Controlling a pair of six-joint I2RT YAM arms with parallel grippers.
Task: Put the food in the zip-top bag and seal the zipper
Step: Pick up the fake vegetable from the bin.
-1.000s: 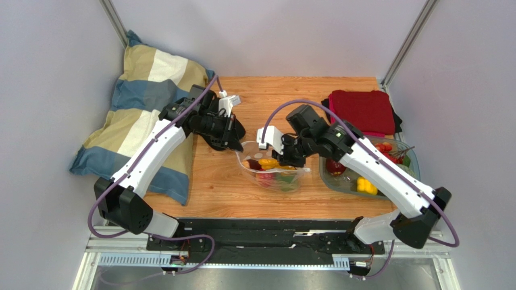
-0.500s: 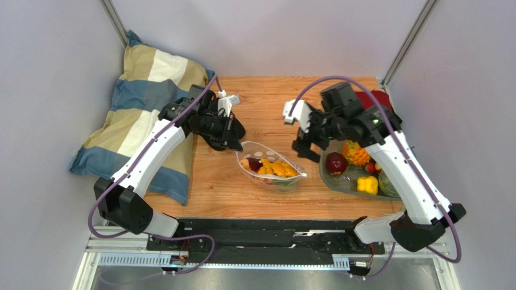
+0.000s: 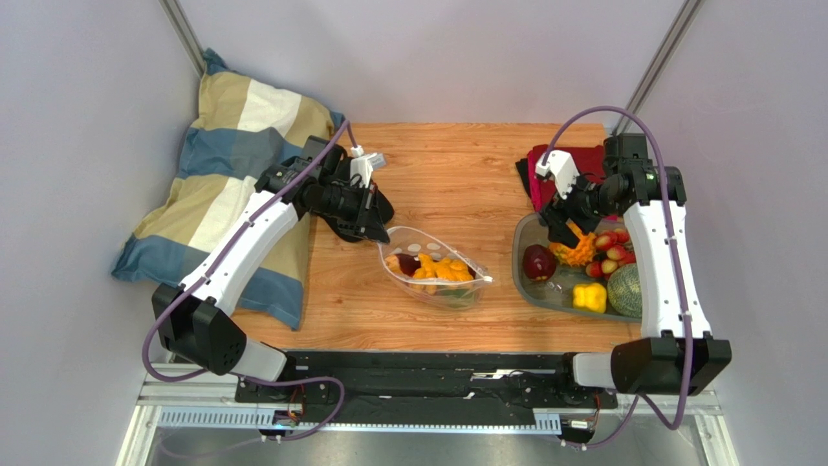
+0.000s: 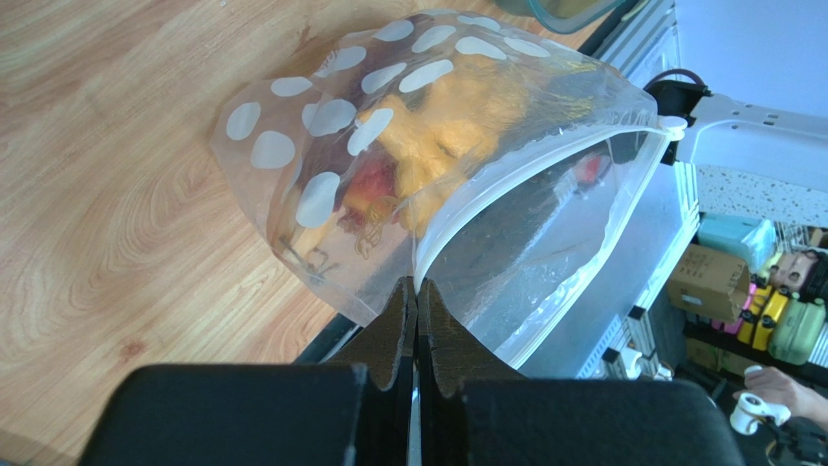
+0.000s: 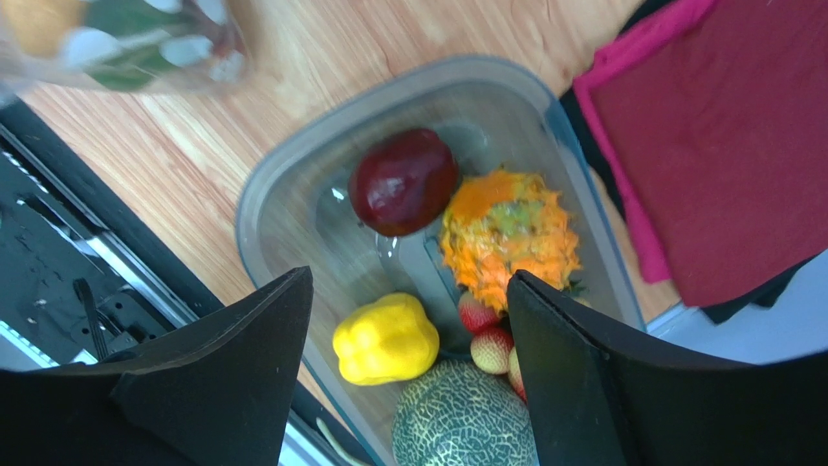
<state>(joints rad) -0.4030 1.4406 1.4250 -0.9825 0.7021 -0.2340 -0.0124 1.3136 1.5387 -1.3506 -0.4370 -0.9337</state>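
The clear dotted zip-top bag lies mid-table with orange, red and green toy food inside. My left gripper is shut on its mouth edge. The left wrist view shows the jaws pinching the whitish zipper, the bag gaping open, and the white end tab. My right gripper is open and empty above the grey tray. Between its fingers I see a dark red apple, an orange spiky fruit, a yellow pepper and a melon.
A striped pillow lies along the table's left edge under the left arm. A folded red cloth sits at the back right behind the tray, and also shows in the right wrist view. Small strawberries lie in the tray.
My right gripper left the bag's mouth and swung right to hover over the tray, open. Orange food now lies in the bag. The left gripper has not moved.
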